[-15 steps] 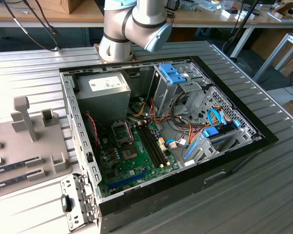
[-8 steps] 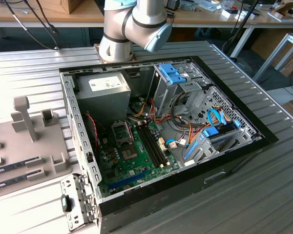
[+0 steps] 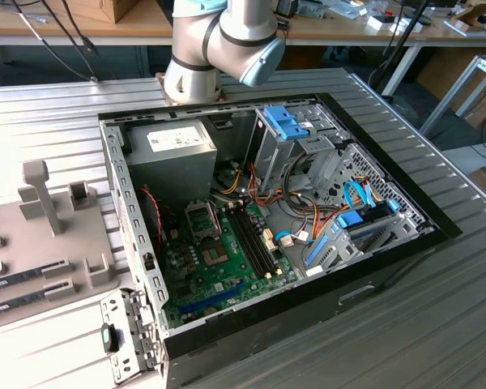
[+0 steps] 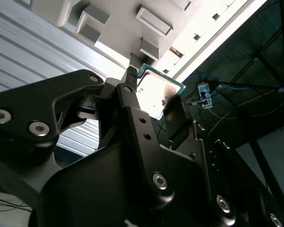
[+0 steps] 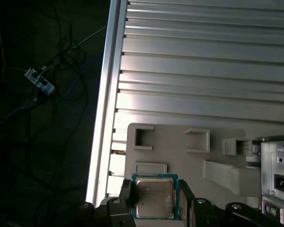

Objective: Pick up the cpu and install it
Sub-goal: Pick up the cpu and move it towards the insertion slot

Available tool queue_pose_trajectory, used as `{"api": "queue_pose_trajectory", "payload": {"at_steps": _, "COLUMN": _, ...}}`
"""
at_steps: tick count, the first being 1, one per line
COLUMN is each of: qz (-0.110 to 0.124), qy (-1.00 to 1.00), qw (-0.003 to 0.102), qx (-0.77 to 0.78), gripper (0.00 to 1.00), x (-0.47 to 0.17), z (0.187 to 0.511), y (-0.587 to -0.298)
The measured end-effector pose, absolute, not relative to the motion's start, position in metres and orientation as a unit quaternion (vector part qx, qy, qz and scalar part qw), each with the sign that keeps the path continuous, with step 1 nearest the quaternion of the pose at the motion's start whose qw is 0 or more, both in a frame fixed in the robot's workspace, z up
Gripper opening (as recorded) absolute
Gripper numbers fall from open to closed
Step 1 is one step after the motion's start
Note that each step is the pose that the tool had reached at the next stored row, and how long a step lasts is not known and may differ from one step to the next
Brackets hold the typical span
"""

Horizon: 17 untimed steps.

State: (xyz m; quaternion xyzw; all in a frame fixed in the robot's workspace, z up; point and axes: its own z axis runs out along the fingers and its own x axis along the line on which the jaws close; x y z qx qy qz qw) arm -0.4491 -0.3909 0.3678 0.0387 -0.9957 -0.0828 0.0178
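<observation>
The cpu (image 5: 154, 197) is a small square chip with a dull silver top on a thin green board. My gripper (image 5: 155, 199) is shut on it, with one black finger (image 5: 126, 191) on each of two opposite edges. It hangs well above the pale grey fixture plate (image 5: 180, 156). The second wrist view shows the same cpu (image 4: 157, 93) between the fingertips (image 4: 128, 91) from behind the gripper (image 4: 155, 98). In the exterior view, the open computer case (image 3: 389, 251) holds the green motherboard (image 3: 219, 275) with its black socket frame (image 3: 201, 217).
The arm's grey elbow (image 3: 227, 36) sits behind the case's far edge. The grey fixture plate (image 3: 32, 243) with upright blocks lies at the exterior view's left on the ribbed metal table (image 3: 405, 324). Drive cages (image 3: 308, 146), cables and memory slots (image 3: 251, 235) crowd the case.
</observation>
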Motion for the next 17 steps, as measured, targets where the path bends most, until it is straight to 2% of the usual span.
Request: {"api": "queue_pose_trajectory", "payload": {"at_steps": 17, "qz": -0.091, "qy": -0.995, "qw": 0.018, "qx": 0.039, "gripper": 0.47, "x": -0.449, "z": 0.397, "y": -0.391}}
